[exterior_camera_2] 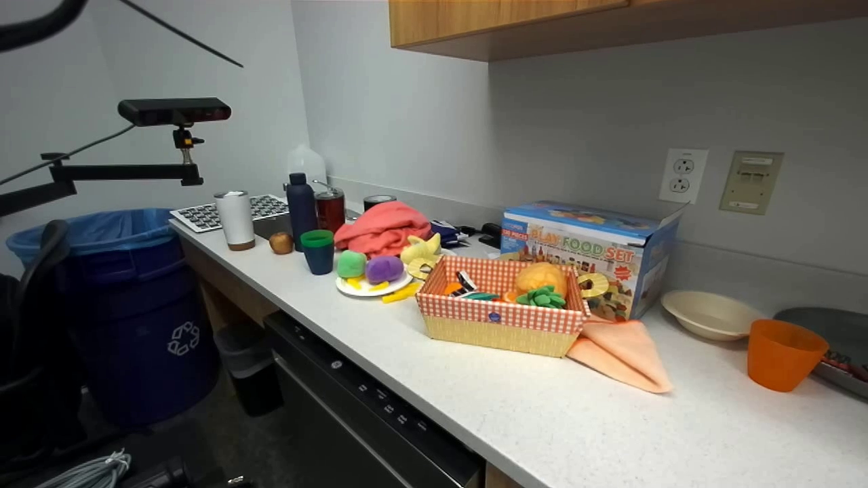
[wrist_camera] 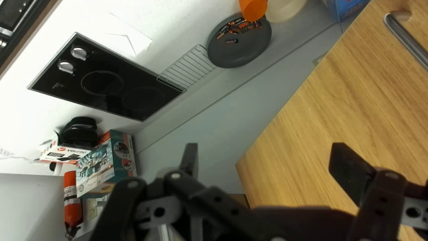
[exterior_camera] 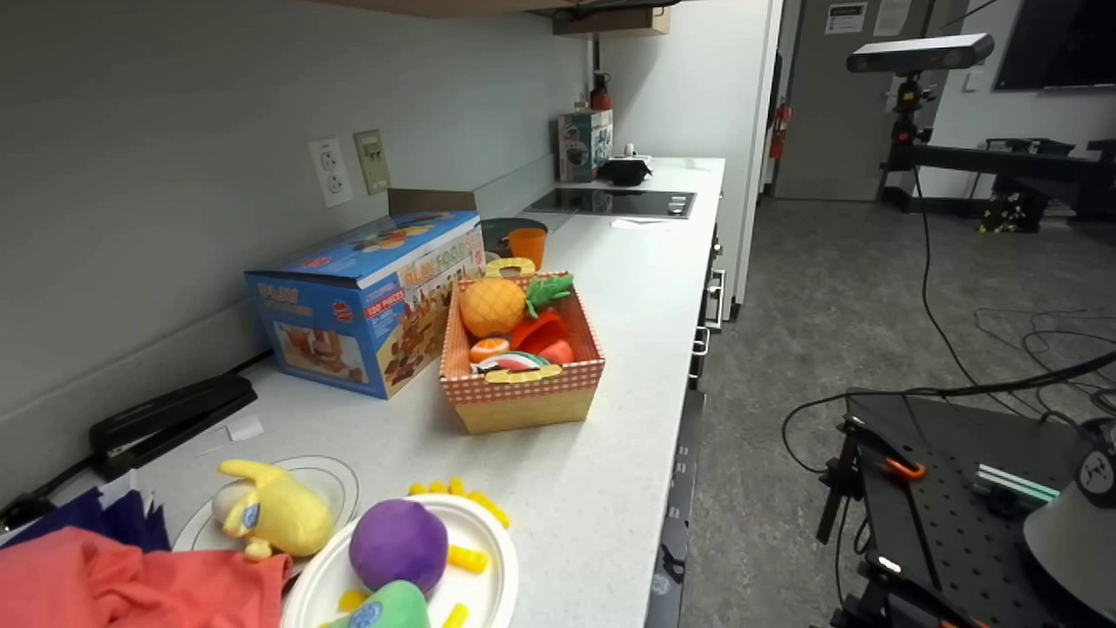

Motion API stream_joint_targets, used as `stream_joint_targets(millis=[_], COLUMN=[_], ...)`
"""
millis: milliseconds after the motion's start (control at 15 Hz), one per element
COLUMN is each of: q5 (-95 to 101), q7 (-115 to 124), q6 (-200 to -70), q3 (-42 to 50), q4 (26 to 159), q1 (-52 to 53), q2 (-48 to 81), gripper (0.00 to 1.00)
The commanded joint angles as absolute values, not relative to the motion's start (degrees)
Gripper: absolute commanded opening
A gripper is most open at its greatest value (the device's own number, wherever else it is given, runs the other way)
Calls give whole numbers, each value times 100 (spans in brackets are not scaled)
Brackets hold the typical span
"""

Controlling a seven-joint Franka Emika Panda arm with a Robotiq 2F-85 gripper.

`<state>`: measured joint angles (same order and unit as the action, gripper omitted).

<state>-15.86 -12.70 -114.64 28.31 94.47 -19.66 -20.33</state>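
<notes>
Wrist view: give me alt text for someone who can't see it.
Two black fingers, spread open and empty, show at the bottom, a wooden cabinet at right. Beyond, a white counter holds a black cooktop, a dark gray plate of batteries and an orange cup; at lower left, a red fire extinguisher appears beside a teal box.

one end effector [wrist_camera: 264, 154], two stove knobs [wrist_camera: 79, 53]

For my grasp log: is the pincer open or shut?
Open: in the wrist view the pincer has its fingers wide apart, with nothing held between them.
</notes>
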Motion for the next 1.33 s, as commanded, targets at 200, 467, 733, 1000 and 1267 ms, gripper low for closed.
stream_joint_targets(millis=[200, 467, 733, 1000, 1267], q5=[-1551, -1751, -1978, -2117, -2207], q7=[-1248, -1192, -1286, -1381, -1586], q6=[-11449, -11712, -12061, -12433, -12803], q3=[2906, 2804, 2634, 2410, 2296], q4=[9409, 9687, 10064, 10372, 10716], q1=[-1870, -1785, -1591, -1326, -997], q2=[-2026, -2204, -2523, -2913, -3304], gripper=[100, 100, 100, 100, 100])
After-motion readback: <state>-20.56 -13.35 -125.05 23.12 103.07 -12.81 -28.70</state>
